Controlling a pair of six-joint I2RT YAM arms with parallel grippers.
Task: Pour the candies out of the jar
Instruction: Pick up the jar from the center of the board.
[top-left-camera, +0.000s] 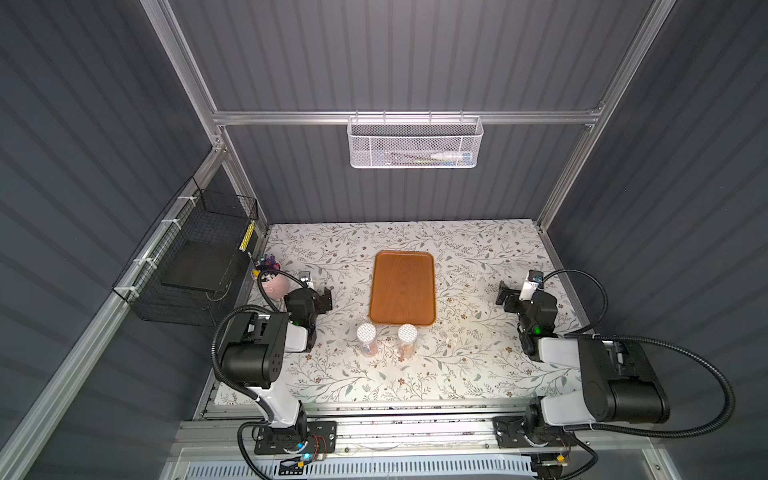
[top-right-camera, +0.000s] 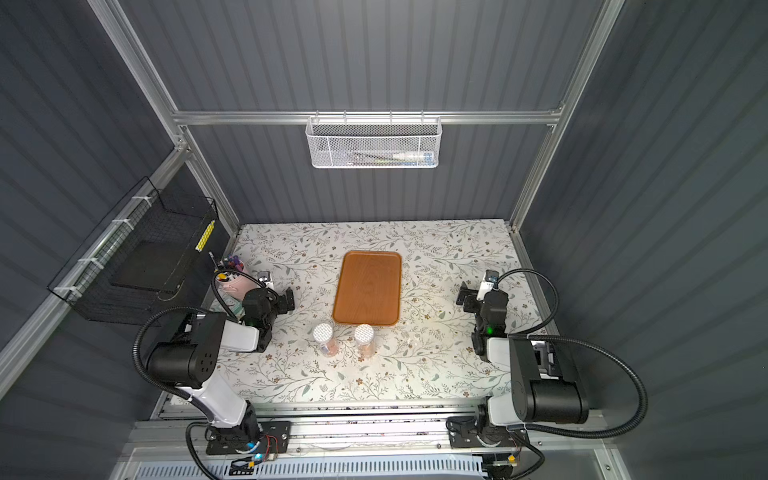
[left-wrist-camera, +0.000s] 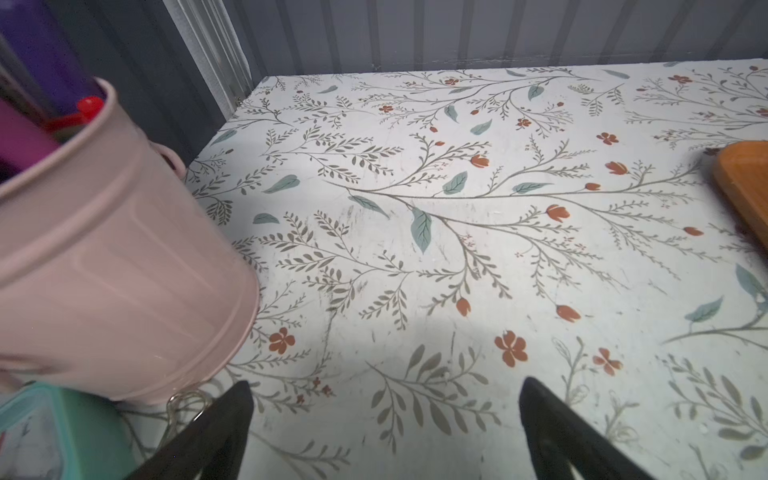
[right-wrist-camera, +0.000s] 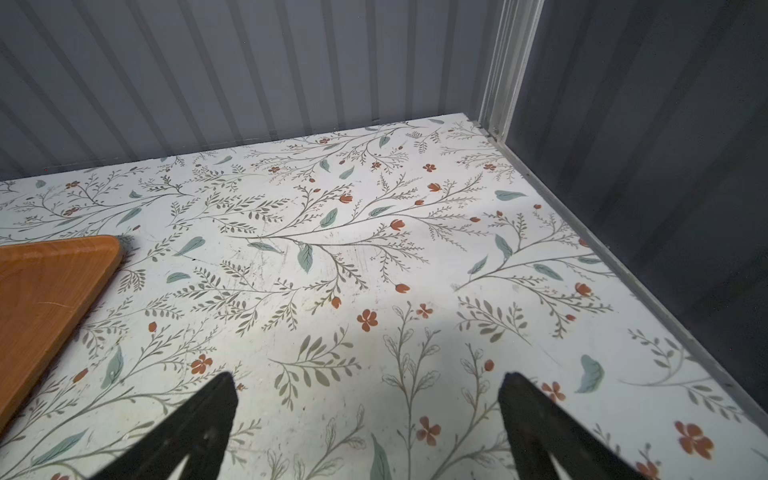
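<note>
Two lidded jars of candies stand on the floral table (top-left-camera: 457, 374) between both arms, each set of fingers spread wide and holding nothing.

At far left, a pink bucket (top-left-camera: 277, 287) of pens sits in the table's corner. Just beside it, the left fingers (left-wrist-camera: 224, 428) hang wide apart over bare table. Near the middle, the left jar (top-left-camera: 366, 338) and the right jar (top-left-camera: 407, 338) stand upright side by side, white lids on, just in front of the near edge of the wooden tray (top-left-camera: 402, 286). The candies (top-left-camera: 369, 350) are inside the jars, seen through the clear walls. Farther right, well apart from the jars, the right fingers (right-wrist-camera: 199, 424) are wide open above the table.
</note>
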